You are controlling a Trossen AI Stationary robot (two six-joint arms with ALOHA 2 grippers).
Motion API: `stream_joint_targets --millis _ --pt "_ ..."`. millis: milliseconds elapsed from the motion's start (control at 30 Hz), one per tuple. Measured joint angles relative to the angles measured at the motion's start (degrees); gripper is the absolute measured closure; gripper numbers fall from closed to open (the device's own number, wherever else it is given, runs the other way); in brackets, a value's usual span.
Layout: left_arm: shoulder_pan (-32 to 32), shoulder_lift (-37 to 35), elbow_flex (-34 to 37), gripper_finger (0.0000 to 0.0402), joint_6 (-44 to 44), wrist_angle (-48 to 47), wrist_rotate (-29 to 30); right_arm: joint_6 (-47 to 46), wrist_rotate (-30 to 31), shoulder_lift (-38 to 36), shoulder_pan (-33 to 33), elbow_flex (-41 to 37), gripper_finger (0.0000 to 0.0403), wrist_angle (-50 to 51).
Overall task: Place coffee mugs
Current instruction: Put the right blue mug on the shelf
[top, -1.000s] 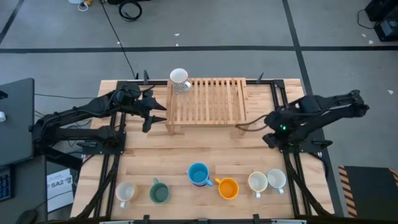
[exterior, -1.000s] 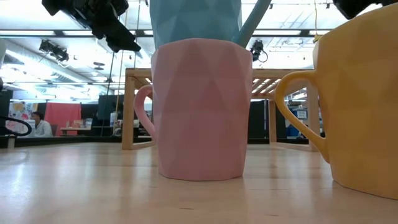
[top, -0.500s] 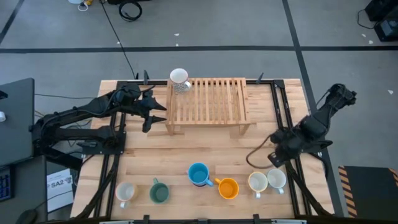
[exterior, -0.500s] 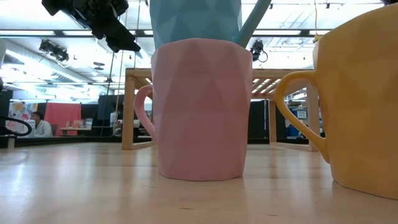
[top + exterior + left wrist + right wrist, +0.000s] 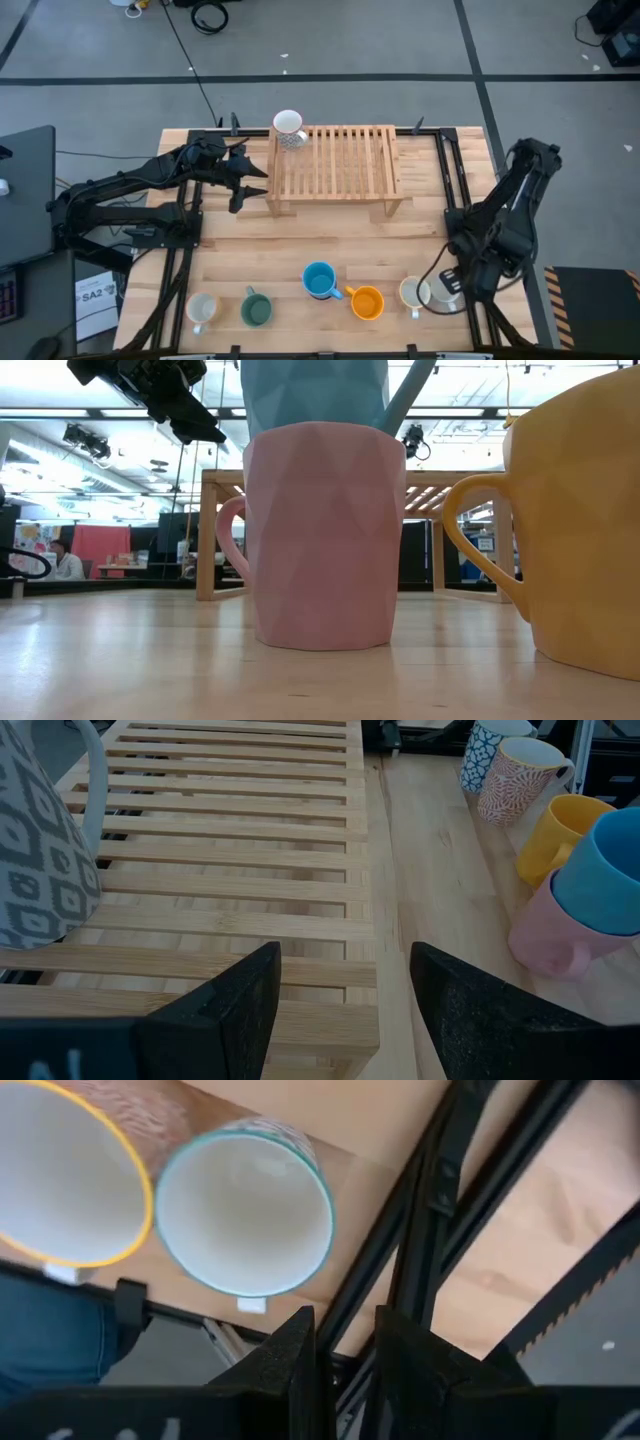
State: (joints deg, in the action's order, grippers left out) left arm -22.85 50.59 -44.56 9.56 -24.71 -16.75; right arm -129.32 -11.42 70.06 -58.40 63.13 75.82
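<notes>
Seven mugs show from above. One white mug with a dark pattern (image 5: 288, 128) stands on the far left corner of the slatted wooden rack (image 5: 340, 160), at the far side of the bench (image 5: 300, 240). Six stand in a row along the near edge: a cream mug (image 5: 203, 309), a dark green mug (image 5: 256, 309), a blue mug (image 5: 319, 280), an orange mug (image 5: 367, 302), and a yellow-rimmed white mug (image 5: 413, 292) touching a teal-rimmed white mug (image 5: 441, 290) at the right end. In the low view the blue mug sits stacked in a pink mug (image 5: 323, 535).

The left claw (image 5: 248, 180) hangs just beside the rack's left end, fingers (image 5: 225, 1005) spread wide, holding nothing.

The right claw (image 5: 450, 283) hovers over the right end of the row, above the teal-rimmed mug. Its fingers (image 5: 285, 1365) stand narrowly parted with nothing between them; the mug's rim lies just ahead of them, untouched.
</notes>
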Motion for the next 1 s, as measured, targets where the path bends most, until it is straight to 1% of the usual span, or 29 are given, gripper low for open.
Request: stream_joint_targets --millis 100,167,600,1000 --pt "0.0 0.0 0.0 0.0171 0.0 0.0 0.0 -4.3 0.3 1.5 -1.8 0.0 0.0289 -0.3" --pt "0.0 0.0 0.0 0.0171 0.0 0.0 0.0 -5.9 1.8 2.4 -2.7 0.0 0.0289 -0.4" --pt "0.0 0.0 0.0 0.0171 0.0 0.0 0.0 -5.8 4.4 7.4 -3.0 0.0 0.0289 0.2" --pt "0.0 0.0 0.0 0.0171 0.0 0.0 0.0 -5.8 4.4 10.9 -3.0 0.0 0.0289 0.1"
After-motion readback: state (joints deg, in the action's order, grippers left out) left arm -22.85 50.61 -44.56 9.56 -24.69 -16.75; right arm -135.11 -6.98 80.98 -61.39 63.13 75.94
